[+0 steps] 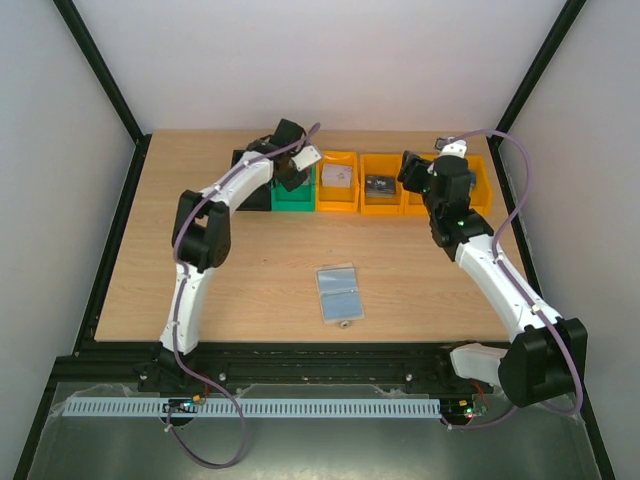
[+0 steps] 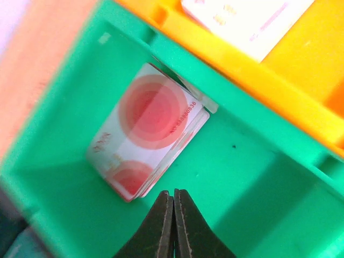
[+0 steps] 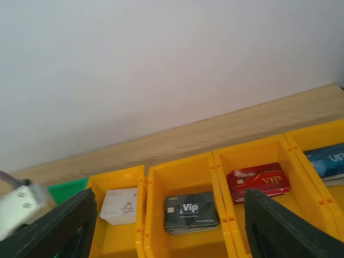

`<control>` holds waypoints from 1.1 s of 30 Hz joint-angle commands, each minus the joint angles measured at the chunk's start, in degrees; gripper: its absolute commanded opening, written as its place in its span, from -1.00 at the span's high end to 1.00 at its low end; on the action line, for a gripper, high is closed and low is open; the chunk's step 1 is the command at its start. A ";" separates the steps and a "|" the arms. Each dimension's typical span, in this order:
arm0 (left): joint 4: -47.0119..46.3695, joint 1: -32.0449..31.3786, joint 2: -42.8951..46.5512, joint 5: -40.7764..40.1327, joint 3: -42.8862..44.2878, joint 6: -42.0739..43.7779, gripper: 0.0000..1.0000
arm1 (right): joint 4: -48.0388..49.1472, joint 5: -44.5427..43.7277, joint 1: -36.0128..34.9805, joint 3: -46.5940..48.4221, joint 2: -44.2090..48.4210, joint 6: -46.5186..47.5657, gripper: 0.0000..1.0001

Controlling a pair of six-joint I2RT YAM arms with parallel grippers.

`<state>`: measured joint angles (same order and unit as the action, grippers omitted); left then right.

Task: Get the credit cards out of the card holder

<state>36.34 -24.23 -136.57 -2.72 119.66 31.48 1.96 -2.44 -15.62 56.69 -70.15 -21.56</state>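
- Tabletop [image 1: 214,292]: bins in a far row, holder at centre.
- Green bin [image 2: 258,177], orange bins [image 1: 338,208]: apparently one card colour each.
- Card holder [image 1: 339,292]: lies open, sleeves up for access, well apart from both arms.
- Right gripper [image 3: 172,217]: jaws wide apart, over the orange bins.
- Left gripper [image 2: 173,199]: jaws together, empty, over the green bin.
- Credit cards [image 2: 148,134]: white-and-red stack inside the green bin.

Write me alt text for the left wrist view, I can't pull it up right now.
A small stack of white-and-red cards lies inside the green bin. The left gripper hangs just short of the stack, shut and holding nothing. At the top right, a pale card sits in the neighbouring orange bin.
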 commanded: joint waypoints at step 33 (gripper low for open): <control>-90.59 30.03 58.98 -0.85 -103.06 -38.68 -0.99 | 76.20 2.76 21.07 -51.15 -8.64 7.43 -0.97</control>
<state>-35.35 5.54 -76.49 -1.41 22.87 -5.34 59.09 -0.08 5.34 8.62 -73.80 -16.73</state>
